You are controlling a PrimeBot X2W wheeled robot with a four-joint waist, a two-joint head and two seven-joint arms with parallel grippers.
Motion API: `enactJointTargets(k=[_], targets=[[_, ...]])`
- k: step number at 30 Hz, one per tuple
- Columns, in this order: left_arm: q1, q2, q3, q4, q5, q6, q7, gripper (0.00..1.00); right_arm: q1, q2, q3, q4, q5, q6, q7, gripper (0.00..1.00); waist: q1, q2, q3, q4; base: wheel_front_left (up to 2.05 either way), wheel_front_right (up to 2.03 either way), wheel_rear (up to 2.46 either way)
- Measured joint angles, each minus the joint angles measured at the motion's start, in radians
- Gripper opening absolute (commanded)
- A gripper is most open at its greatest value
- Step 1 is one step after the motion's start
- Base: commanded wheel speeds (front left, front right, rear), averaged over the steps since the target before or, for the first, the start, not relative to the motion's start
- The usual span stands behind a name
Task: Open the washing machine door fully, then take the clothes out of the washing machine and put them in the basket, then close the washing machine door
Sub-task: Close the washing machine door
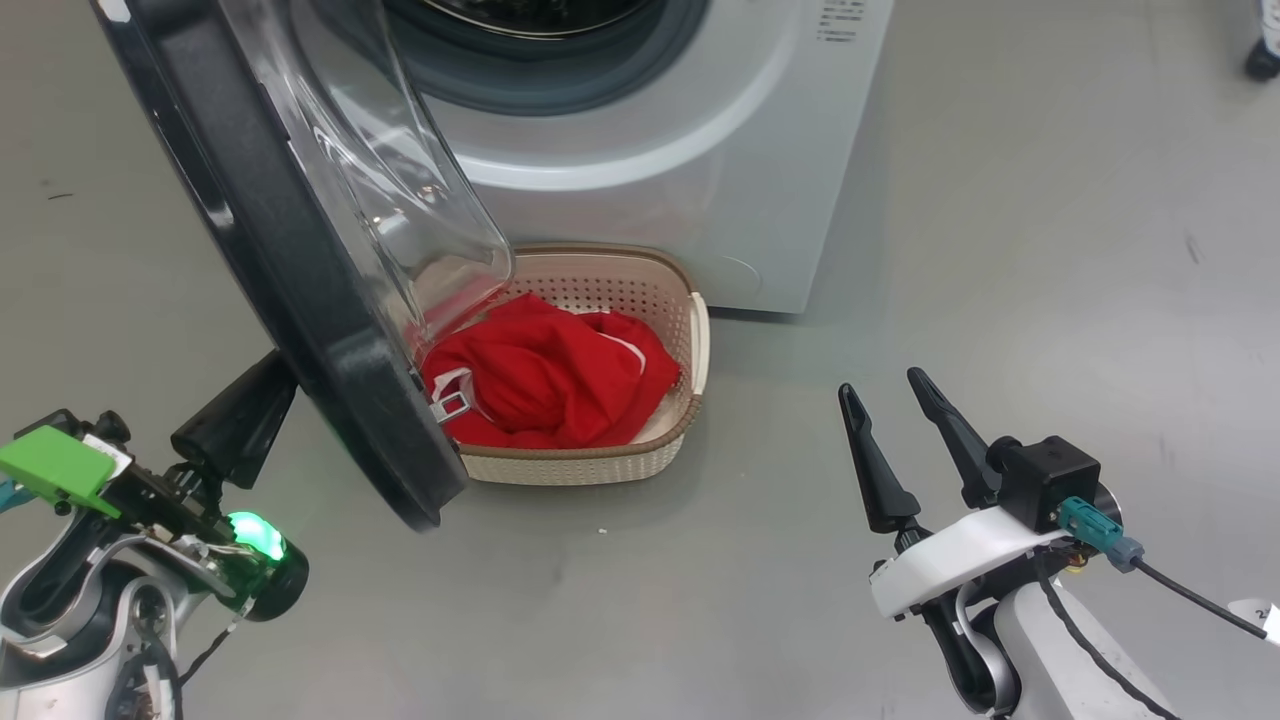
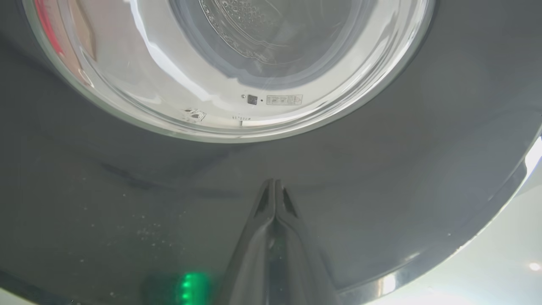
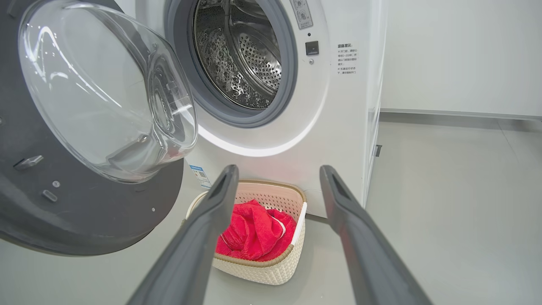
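The washing machine (image 1: 700, 150) stands with its door (image 1: 290, 250) swung out to the left, the glass bowl (image 3: 101, 93) facing the drum. No fabric shows in the steel drum (image 3: 241, 55). Red clothes (image 1: 550, 380) lie in the cream basket (image 1: 600, 462) on the floor below the opening, partly under the door's lower edge. My left gripper (image 1: 275, 375) is shut, and its tips (image 2: 274, 184) rest against the black outer rim of the door (image 2: 381, 190). My right gripper (image 1: 882, 383) hangs open and empty to the right of the basket (image 3: 271, 271), pointing at the machine's front.
Bare grey floor (image 1: 1050, 250) spreads to the right of the machine and in front of the basket. A white wall with a baseboard (image 3: 461, 113) runs behind. A dark wheel (image 1: 1262, 60) sits at the far top right.
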Motion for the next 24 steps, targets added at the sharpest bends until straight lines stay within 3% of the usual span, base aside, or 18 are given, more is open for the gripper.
enactJointTargets(k=[24], targets=[[-0.044, -0.004, -0.031, 0.018, 0.009, 0.0, -0.159, 0.0, -0.011, 0.016, -0.012, -0.026, -0.009, 0.0, 0.0, 1.0, 0.0, 0.0, 0.043, -0.237, 0.0, 0.0, 0.0]])
